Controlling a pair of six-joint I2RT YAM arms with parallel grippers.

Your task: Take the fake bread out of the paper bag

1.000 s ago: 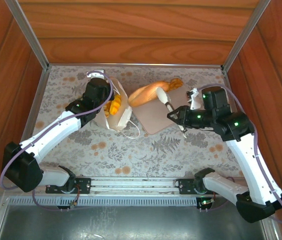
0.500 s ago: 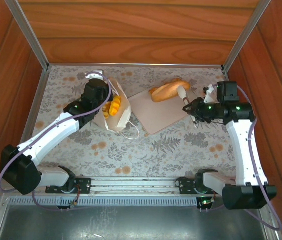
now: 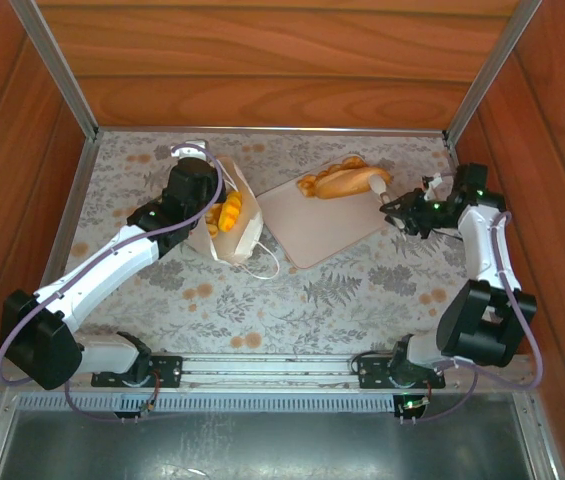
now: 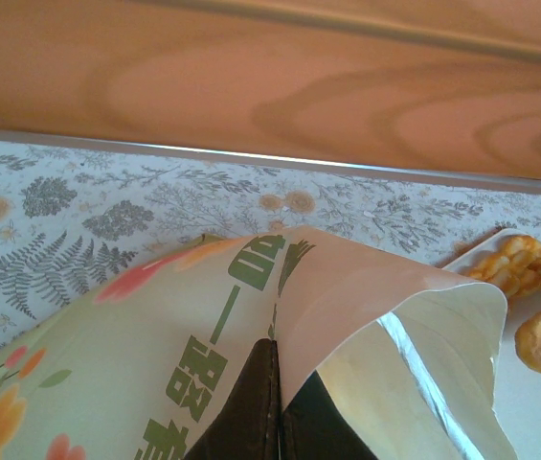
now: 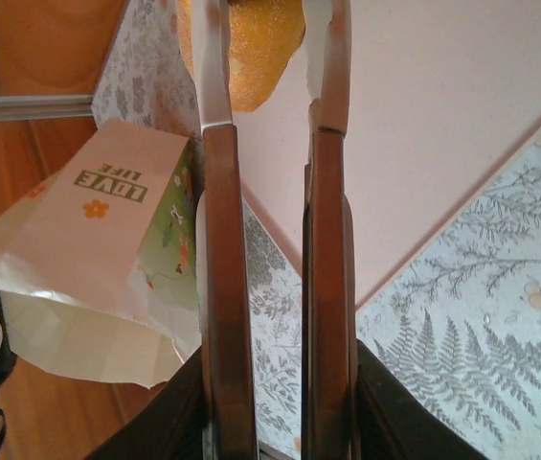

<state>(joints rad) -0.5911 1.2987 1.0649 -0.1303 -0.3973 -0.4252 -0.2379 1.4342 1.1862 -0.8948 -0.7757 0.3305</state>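
Top view: the bag (image 3: pixel 234 230) stands just left of the tray (image 3: pixel 317 225), with open bench (image 3: pixel 312 300) in front of both. Bread (image 3: pixel 347 180) lies along the tray's far edge, its right end at the tongs in the right fingers (image 3: pixel 386 192), close to the side wall.

Left wrist: the left fingers (image 4: pixel 256 422), pressed together, pinch the bag's rim.

Right wrist: the narrowly parted fingers hold tongs, their tips at the bread's end over the tray.

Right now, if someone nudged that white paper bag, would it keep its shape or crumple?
Probably floppy: the paper bag bends and creases where the left jaws pinch its rim. Likely light too, so a nudge might slide or tip it, though the fake bread inside may steady it a little.
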